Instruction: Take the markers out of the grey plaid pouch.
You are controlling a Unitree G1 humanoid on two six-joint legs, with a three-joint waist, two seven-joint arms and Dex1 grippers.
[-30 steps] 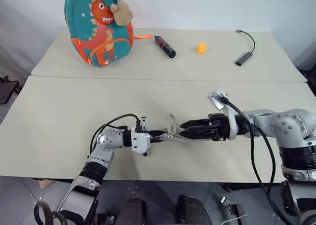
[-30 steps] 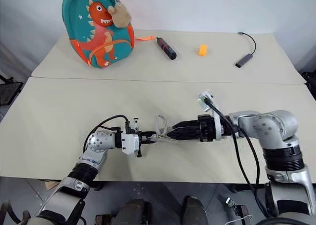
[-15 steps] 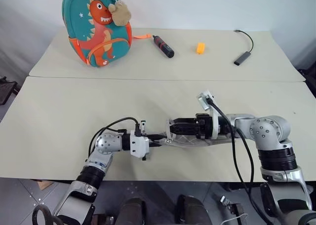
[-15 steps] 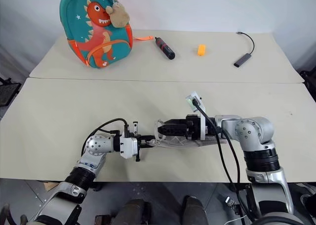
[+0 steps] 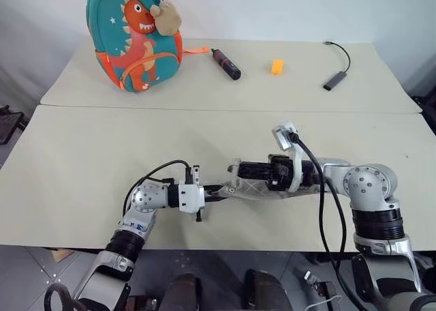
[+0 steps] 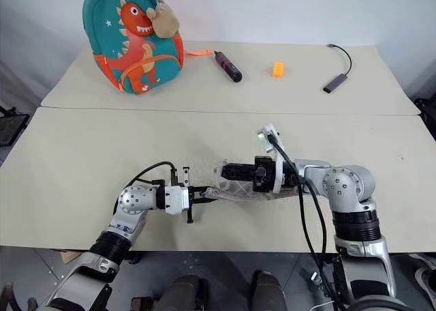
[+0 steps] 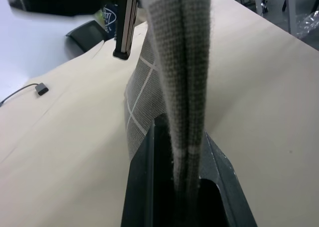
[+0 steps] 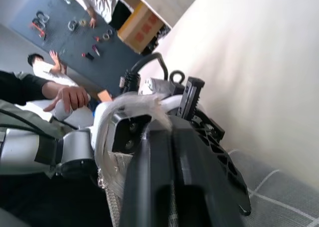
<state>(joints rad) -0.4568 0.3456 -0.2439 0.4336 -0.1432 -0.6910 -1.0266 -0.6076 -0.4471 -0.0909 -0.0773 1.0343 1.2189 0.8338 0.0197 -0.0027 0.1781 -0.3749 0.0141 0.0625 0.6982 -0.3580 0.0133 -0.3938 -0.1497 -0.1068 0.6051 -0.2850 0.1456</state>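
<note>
Since my left gripper (image 5: 212,190) is clamped on one end of the flat grey plaid fabric pouch (image 5: 262,189), which droops just above the beige table (image 5: 82,161), I judge it light and limp; my right gripper (image 6: 228,170) sits closed at its mouth, contents unclear

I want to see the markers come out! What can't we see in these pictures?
- Markers: hidden inside the grey plaid pouch; the right claw and the fabric cover the opening, head views.
- Pouch's far end: behind the right arm, head views.
- What the right claw pinches: its own fingers block it, right wrist view.
- Left claw: shut on the pouch's edge.
</note>
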